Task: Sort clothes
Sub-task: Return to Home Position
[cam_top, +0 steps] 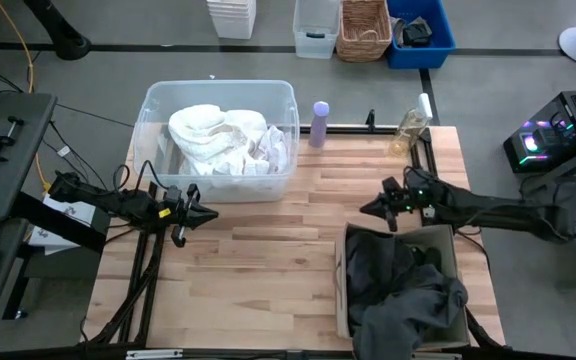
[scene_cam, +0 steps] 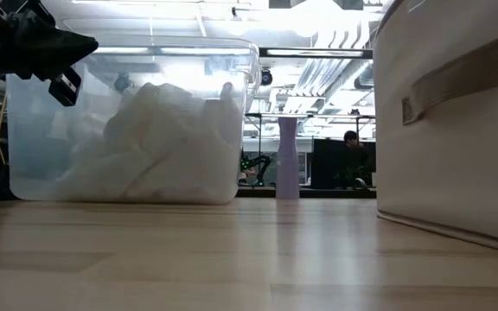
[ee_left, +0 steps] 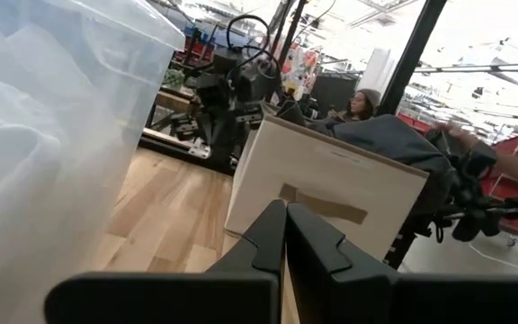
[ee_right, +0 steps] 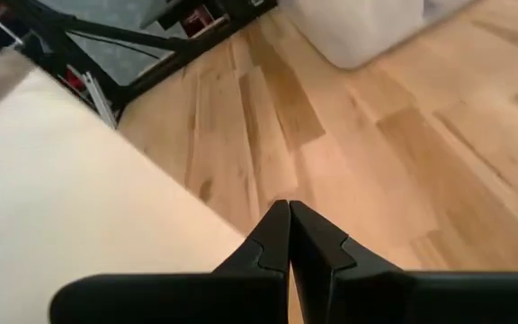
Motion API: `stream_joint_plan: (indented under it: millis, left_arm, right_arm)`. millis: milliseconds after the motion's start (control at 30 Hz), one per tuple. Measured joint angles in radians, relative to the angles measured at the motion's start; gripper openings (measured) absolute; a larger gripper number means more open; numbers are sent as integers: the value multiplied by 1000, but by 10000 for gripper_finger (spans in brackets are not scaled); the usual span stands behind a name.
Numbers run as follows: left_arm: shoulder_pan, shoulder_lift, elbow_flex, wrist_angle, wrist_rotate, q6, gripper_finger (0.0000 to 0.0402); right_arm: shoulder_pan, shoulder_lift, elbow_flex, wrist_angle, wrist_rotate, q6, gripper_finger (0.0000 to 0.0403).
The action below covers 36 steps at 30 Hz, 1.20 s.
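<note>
White and cream clothes (cam_top: 226, 140) lie piled in a clear plastic bin (cam_top: 158, 100) at the table's far left; they show through its wall in the low view (scene_cam: 158, 142). Dark grey and dark green garments (cam_top: 398, 285) fill a beige fabric box (cam_top: 340, 262) at the near right and hang over its edge. My left gripper (cam_top: 211, 213) is shut and empty, held above the table just near of the bin. My right gripper (cam_top: 365, 210) is shut and empty, above the table just beyond the box's far edge. The plaid shirt is out of view.
A lilac bottle (cam_top: 320, 124) stands at the table's far edge beside the bin, and a clear bottle (cam_top: 409, 130) stands farther right. Bare wood (cam_top: 268, 260) lies between the bin and the box. Bins and a basket (cam_top: 364, 28) stand on the floor beyond.
</note>
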Motion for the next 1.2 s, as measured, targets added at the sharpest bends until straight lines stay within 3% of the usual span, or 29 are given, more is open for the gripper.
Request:
stream_joint_plan:
  millis: [200,467,600,700,900,1000,1200]
  left_arm:
    - [0,0,0,0,0,0,1]
    - [0,0,0,0,0,0,1]
    - [0,1,0,1,0,0,1]
    - [0,3,1,-6,2,1,1]
    - [0,10,1,-19,3,1,1]
    - [0,10,1,-20,3,1,1]
    - [0,10,1,-21,3,1,1]
  right_arm:
    - [0,-241,0,-199,0,78,0]
    - [-1,-537,0,-341,-7,35,0]
    - [-1,-546,1,-383,12,-15,0]
    - [10,-547,0,-416,93,-75,0]
    - [68,-547,-4,-453,466,-87,0]
    - [117,-547,-4,-427,587,-176,0]
    - [158,-547,-4,-423,658,-282,0]
